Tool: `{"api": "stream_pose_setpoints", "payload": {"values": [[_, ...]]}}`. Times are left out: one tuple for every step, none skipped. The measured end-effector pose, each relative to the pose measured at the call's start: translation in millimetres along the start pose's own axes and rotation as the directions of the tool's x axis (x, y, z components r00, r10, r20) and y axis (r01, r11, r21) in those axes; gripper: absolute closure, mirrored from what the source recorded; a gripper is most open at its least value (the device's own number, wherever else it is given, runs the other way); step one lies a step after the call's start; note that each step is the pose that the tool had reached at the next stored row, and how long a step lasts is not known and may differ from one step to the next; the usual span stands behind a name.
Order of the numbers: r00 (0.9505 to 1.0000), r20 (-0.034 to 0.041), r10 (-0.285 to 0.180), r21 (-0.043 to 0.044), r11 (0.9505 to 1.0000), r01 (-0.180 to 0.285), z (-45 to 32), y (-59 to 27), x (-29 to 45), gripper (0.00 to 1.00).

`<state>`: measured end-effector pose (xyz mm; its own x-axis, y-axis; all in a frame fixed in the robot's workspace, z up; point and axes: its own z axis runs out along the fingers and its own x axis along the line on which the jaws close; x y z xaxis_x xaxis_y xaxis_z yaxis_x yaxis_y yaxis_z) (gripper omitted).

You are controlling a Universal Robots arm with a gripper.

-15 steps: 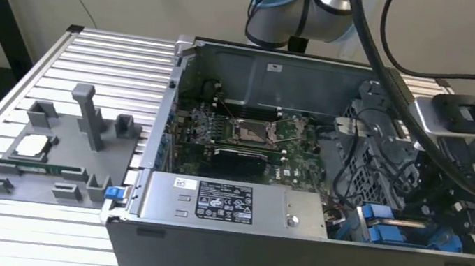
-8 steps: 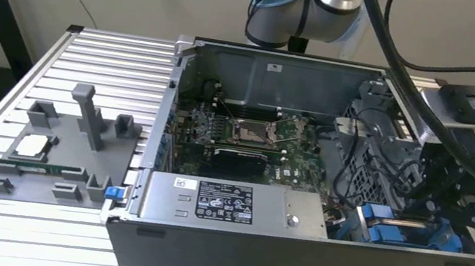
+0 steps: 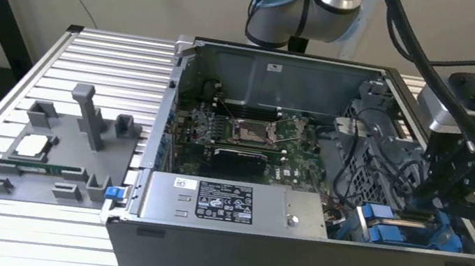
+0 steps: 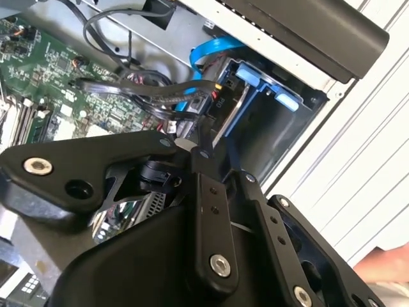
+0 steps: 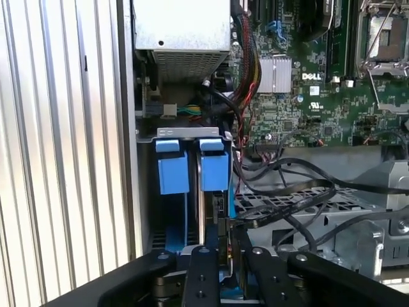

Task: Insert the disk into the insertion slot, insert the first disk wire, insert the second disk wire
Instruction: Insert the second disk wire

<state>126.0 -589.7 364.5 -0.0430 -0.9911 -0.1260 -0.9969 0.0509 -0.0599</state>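
Note:
In the open computer case, the insertion slot (image 3: 392,234) is a grey metal cage with blue rails at the corner nearest the exterior view's right. The disk (image 5: 215,203) stands on edge inside it under a blue carrier tab (image 5: 214,169); its grey side (image 4: 231,115) also shows in the second wrist view. My gripper (image 3: 429,207) reaches down into the cage right at the disk's end. Its fingers (image 5: 208,265) meet at a black connector of a disk wire (image 4: 203,102), and the gripper (image 4: 195,142) looks shut on it. Black wires (image 5: 281,192) trail from there over the cage.
A green motherboard (image 3: 242,134) fills the case's middle and a labelled power supply (image 3: 226,205) lies along its front. A blue flat cable (image 4: 211,48) loops by the cage. A grey fixture (image 3: 65,150) with small parts stands on the slatted table at the exterior view's left.

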Motion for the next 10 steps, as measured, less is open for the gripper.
{"api": "stream_pose_setpoints", "payload": {"values": [[1.0000, -0.0074, 0.000, -0.0028, 1.0000, 0.000, -0.4, 0.0, 0.0, 0.00], [0.9999, -0.0145, 0.000, -0.0055, 1.0000, 0.000, -0.8, -0.1, -0.1, 0.00], [0.9998, -0.0212, 0.000, -0.0082, 1.0000, 0.000, -1.2, -0.1, -0.2, 0.00], [0.9996, -0.0268, 0.000, -0.0107, 0.9999, 0.000, -1.9, -0.1, -0.2, 0.00], [0.9995, -0.0313, 0.000, -0.0133, 0.9999, 0.000, -2.7, -0.1, -0.3, 0.00], [0.9994, -0.0350, 0.000, -0.0163, 0.9999, 0.000, -3.7, -0.2, -0.5, 0.00], [0.9993, -0.0379, 0.000, -0.0196, 0.9998, 0.000, -4.6, -0.3, -0.8, 0.00], [0.9992, -0.0402, 0.000, -0.0233, 0.9997, -0.001, -5.8, -0.3, -1.1, 0.00], [0.9991, -0.0418, 0.000, -0.0263, 0.9997, -0.001, -7.3, -0.4, -1.4, 0.00], [0.9991, -0.0427, 0.000, -0.0288, 0.9996, -0.001, -9.4, -0.6, -1.8, 0.00]]}}
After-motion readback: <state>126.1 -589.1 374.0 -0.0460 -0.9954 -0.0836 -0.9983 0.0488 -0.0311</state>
